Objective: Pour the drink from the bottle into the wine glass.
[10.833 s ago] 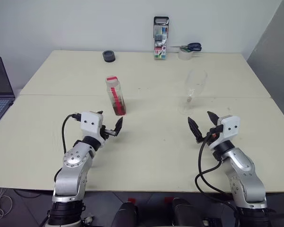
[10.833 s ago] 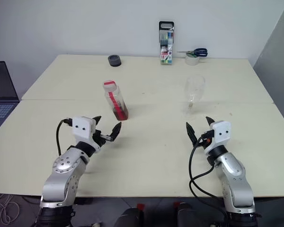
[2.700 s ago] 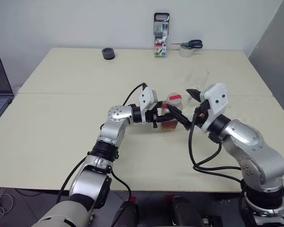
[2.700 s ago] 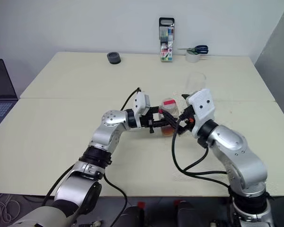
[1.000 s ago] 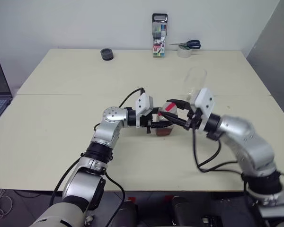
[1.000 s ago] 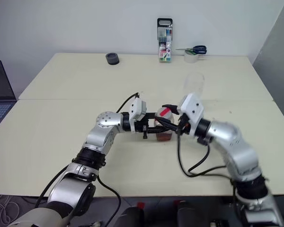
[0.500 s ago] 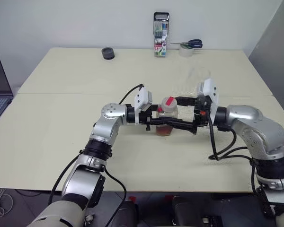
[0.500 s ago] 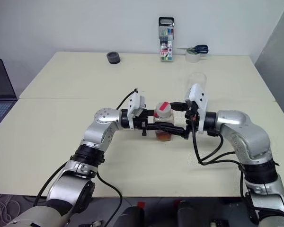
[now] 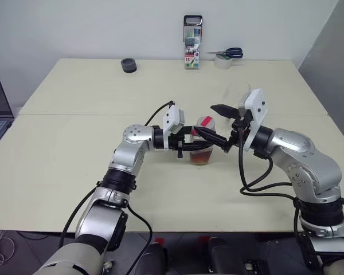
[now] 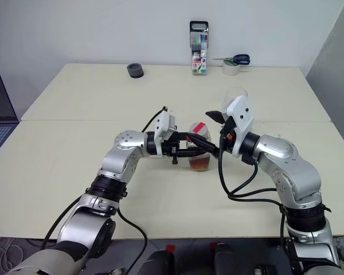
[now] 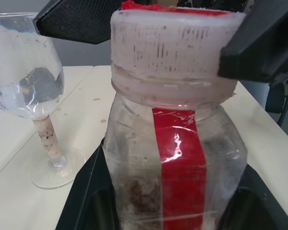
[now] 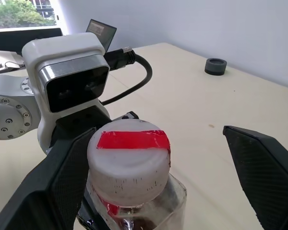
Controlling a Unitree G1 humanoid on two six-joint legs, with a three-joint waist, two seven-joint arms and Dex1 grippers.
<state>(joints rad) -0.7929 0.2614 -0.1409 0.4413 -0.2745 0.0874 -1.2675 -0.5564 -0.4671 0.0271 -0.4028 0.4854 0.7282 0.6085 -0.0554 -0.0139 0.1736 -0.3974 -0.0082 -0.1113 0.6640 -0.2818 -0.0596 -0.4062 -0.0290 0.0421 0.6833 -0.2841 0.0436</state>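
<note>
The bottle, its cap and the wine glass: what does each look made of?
The bottle: probably thin clear plastic, glossy, with wavy glints and a red tape-like strip. Its cap: matte white plastic with a ribbed side and red tape across the top. The wine glass: clear, thin-walled; glass or plastic, the look leaves it open.

The bottle (image 11: 175, 163) stands upright, clear plastic with a red label strip (image 11: 180, 172) running down its near face and a white ribbed cap (image 11: 175, 45) topped in red. Dark reddish-brown drink (image 11: 139, 194) sits low inside it. The left claw (image 11: 175, 215) grips the bottle's upper body, black fingers (image 11: 86, 191) pressed against both sides. Two black fingers of the right claw (image 11: 177, 33) flank the cap, spread wide. Beside the bottle, apart from it, the wine glass (image 11: 31, 96) stands on the pale counter (image 11: 86, 110).
</note>
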